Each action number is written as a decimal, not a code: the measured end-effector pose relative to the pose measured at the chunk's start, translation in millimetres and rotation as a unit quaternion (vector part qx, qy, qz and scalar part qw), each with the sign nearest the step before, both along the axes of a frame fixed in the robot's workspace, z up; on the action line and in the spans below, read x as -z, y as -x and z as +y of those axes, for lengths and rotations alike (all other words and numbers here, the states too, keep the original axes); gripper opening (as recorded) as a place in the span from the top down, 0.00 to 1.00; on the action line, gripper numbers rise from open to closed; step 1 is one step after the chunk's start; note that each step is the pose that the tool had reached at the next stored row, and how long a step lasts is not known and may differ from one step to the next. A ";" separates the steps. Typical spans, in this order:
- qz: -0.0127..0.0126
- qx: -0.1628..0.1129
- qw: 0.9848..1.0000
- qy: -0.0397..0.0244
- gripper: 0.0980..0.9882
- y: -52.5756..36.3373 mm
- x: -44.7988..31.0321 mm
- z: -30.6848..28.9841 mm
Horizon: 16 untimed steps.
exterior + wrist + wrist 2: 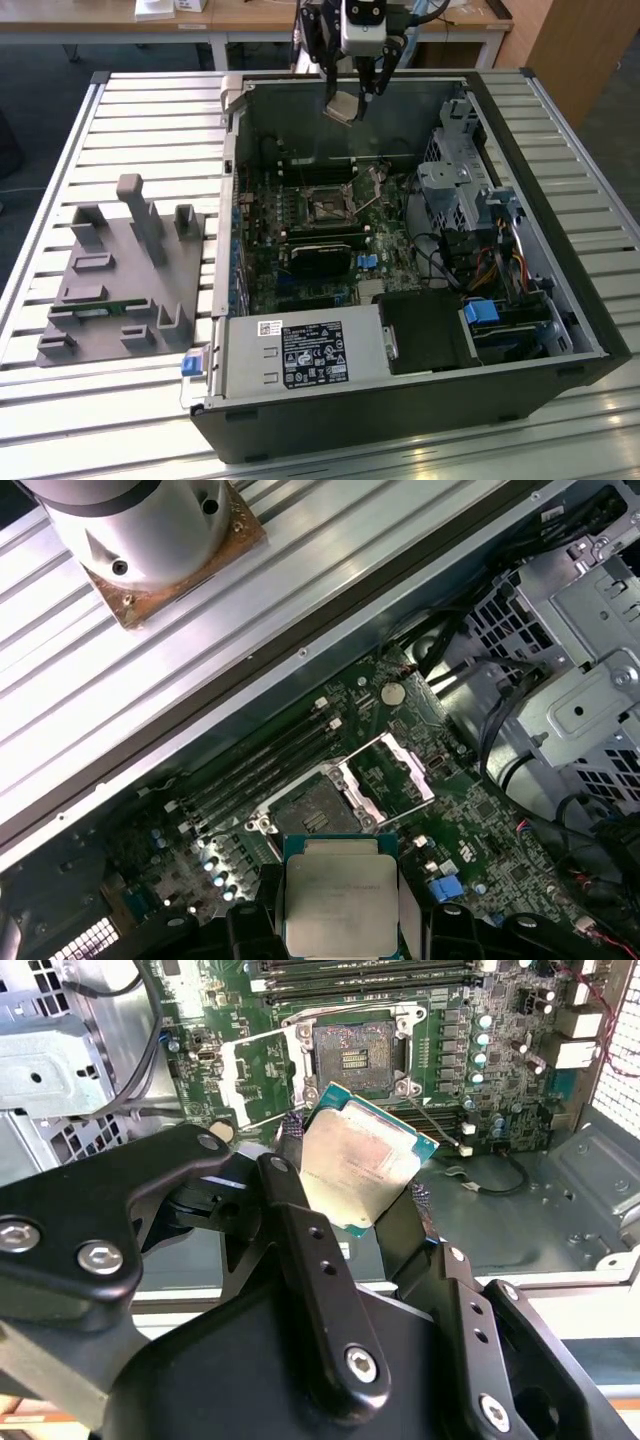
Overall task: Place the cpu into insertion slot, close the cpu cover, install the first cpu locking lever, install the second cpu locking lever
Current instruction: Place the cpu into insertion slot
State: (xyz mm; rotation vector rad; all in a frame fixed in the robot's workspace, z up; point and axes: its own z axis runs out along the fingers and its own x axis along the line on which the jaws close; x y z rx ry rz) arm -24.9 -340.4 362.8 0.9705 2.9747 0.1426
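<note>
My gripper (346,98) hangs high over the back wall of the open computer case (560,300), shut on the cpu (342,106). The cpu (360,1155) is a square chip with a dull silver top and a green edge, pinched at two opposite sides between the black fingers (288,1160). Below it on the green motherboard lies the insertion slot (355,1052), dark in the middle and bare. The cpu cover (255,1068) stands swung open beside the slot. In the first wrist view the cpu (338,895) hovers just off the insertion slot (318,805), with the open cpu cover (392,770) alongside.
A grey moulded fixture (125,270) with upright posts lies on the slatted table (60,140) at the exterior view's left. Inside the case are a black card (320,255), a power supply (300,355), a metal drive cage (455,190) and loose cables (450,260).
</note>
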 end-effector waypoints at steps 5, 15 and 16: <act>0.000 0.010 1.000 0.000 0.51 0.0 0.0 0.0; 0.000 0.030 1.000 0.000 0.51 0.0 0.1 0.0; 0.000 0.031 1.000 0.000 0.51 0.0 0.1 0.0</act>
